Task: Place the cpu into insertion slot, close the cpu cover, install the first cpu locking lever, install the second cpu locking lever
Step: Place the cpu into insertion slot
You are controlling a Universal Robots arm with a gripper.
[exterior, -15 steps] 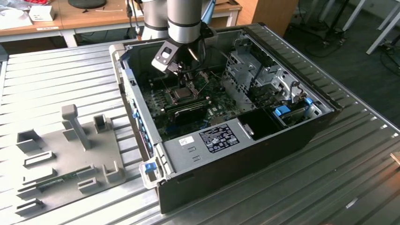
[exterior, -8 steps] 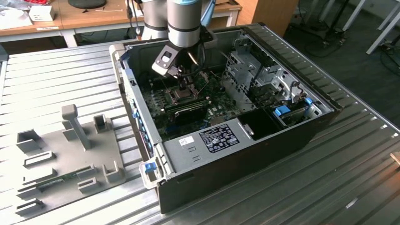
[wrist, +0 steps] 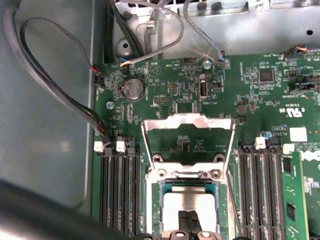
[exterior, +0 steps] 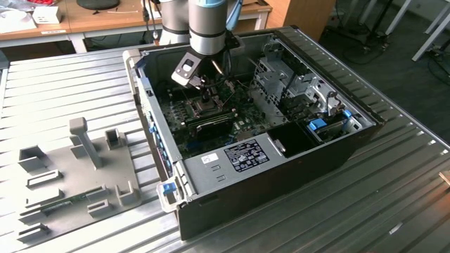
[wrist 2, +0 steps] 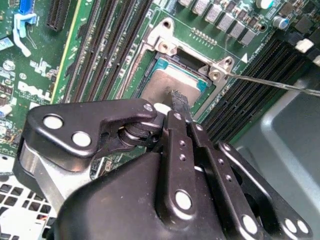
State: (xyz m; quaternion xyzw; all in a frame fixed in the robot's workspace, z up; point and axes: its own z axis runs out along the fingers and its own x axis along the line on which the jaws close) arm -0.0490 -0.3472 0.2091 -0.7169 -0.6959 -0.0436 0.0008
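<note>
Your black two-finger gripper (wrist: 187,223) is down inside the open black computer case (exterior: 281,182). The jaws are closed together with nothing visible between them. The tips sit on or just over the small flat square cpu with the silvery-tan metal top (wrist: 192,205), and I can't tell whether they touch it.

The cpu lies flat in the square metal-rimmed insertion slot (wrist: 187,183), with its edges looking parallel to the rim. I'd judge the placing step done or close to it. Closed tips over the lid look more like a seating press or a check than a carry.

The thin silvery square cpu cover frame (wrist: 187,119) is swung up and open on its hinge, and the green circuit board (wrist: 165,85) shows through its window. It is probably up so you can reach the slot from above. The thin metal locking lever rod (wrist 2: 270,83) sticks out sideways from the socket corner, unlatched and clear of the cover. So cover and levers are not yet done.

Containers:
- **Case:** it lies on its side on the ribbed metal table (exterior: 365,221) with the side open, and holds the green board and the grey metal drive cages (exterior: 281,79).
- **Board:** long black memory slots (wrist: 117,190) flank the insertion slot on both sides.
- **Slot:** it holds the cpu and nothing else I can see.
- **Fixture plate:** the flat grey fixture plate (exterior: 77,174) with upright holders sits beside the case at the exterior view's left. A small green strip lies in one holder, but I can't tell what it is
</note>
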